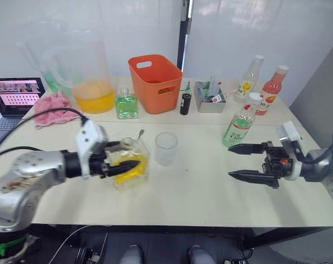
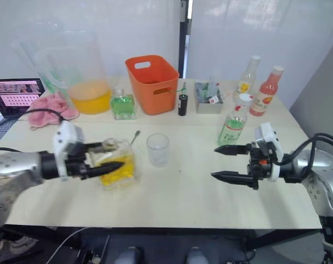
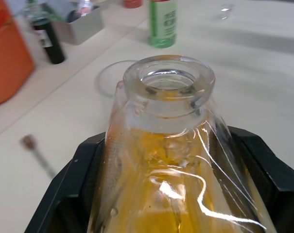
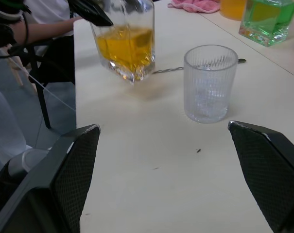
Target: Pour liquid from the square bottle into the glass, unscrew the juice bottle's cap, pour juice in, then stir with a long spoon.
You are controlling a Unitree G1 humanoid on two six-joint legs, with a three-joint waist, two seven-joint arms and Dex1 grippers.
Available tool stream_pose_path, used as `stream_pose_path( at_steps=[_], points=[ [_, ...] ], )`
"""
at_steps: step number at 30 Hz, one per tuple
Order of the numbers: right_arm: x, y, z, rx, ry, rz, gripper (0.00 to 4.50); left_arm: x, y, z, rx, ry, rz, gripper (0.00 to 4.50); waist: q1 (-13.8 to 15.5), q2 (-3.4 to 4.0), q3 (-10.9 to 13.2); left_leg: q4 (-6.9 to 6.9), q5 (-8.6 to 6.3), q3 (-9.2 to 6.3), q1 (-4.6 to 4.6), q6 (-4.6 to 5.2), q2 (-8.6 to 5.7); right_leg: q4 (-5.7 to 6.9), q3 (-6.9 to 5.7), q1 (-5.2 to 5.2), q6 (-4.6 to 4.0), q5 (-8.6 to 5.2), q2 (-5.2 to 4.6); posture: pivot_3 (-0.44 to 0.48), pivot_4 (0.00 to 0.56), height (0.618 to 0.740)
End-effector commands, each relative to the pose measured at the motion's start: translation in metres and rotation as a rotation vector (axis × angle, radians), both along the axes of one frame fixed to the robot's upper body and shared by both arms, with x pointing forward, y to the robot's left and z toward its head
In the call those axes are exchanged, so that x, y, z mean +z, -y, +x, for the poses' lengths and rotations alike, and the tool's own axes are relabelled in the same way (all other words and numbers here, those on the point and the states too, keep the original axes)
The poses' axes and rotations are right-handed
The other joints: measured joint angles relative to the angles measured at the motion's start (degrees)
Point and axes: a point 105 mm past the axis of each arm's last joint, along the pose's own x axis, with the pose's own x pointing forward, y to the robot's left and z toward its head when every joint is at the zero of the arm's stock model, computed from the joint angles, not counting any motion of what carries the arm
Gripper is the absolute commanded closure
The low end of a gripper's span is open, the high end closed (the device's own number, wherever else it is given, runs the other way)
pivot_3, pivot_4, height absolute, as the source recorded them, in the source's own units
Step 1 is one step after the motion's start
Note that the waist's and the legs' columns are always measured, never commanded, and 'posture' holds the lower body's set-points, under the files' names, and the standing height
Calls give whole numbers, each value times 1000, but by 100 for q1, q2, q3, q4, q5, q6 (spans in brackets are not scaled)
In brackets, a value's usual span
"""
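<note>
The square bottle [image 1: 136, 173], squat clear glass holding yellow liquid, is left of the table's middle and looks slightly tilted. My left gripper [image 1: 127, 155] is shut on it, and its open neck [image 3: 168, 80] shows between the black fingers [image 3: 64, 199]. The glass [image 1: 166, 148], small and ribbed, stands empty just right of the bottle. The long spoon [image 4: 171, 69] lies flat left of the glass. The juice bottle [image 1: 240, 124], with its green label and white cap, stands at the right. In front of it my right gripper [image 1: 230, 161] is open and holds nothing.
Along the back stand a big pitcher [image 1: 89, 77] of orange liquid, a green square bottle [image 1: 126, 104], an orange basket [image 1: 155, 82], a small dark bottle [image 1: 185, 103], a metal tin [image 1: 209, 99], a yellow-label bottle [image 1: 249, 77] and a red bottle [image 1: 272, 91]. Pink cloth [image 1: 50, 107] and laptop [image 1: 15, 96] lie far left.
</note>
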Motion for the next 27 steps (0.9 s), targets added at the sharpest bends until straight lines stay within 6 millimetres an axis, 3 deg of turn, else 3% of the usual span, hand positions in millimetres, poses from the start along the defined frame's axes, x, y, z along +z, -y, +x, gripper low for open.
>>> stream_pose_path(
  at_steps=[1, 6, 13, 20, 27],
  points=[
    [5, -7, 3, 26, 44, -1, 40, 31, -13, 3, 40, 160, 36, 1697, 29, -1, 1, 0, 0, 0, 0, 0, 0, -1, 0, 1, -1, -1, 0, 0, 150, 738],
    [5, -15, 4, 25, 53, 26, 40, 51, -26, 34, 160, 290, 97, 1697, 83, -9, 5, 1, 0, -1, -5, -1, 0, 0, -4, -4, -9, -2, 0, 0, 150, 738],
    [3, -16, -1, -26, 22, 85, 40, 75, -5, 77, 195, 483, 138, 1697, 176, -15, 8, -1, 0, -3, -26, -1, -1, -5, -8, -12, 33, 24, 0, 0, 150, 738],
    [-1, -11, -13, -104, 1, 106, 40, 76, 24, 95, 105, 588, 245, 1697, 149, -16, 8, -6, 1, -6, -34, -1, -2, -1, -10, -23, 30, 26, 1, 0, 150, 738],
    [-11, -7, -25, -190, -6, 144, 40, 63, 50, 109, 44, 686, 312, 1697, 150, -17, 9, 1, 1, -5, -34, 0, -3, 1, -8, -19, 37, 23, 1, 0, 150, 738]
  ],
)
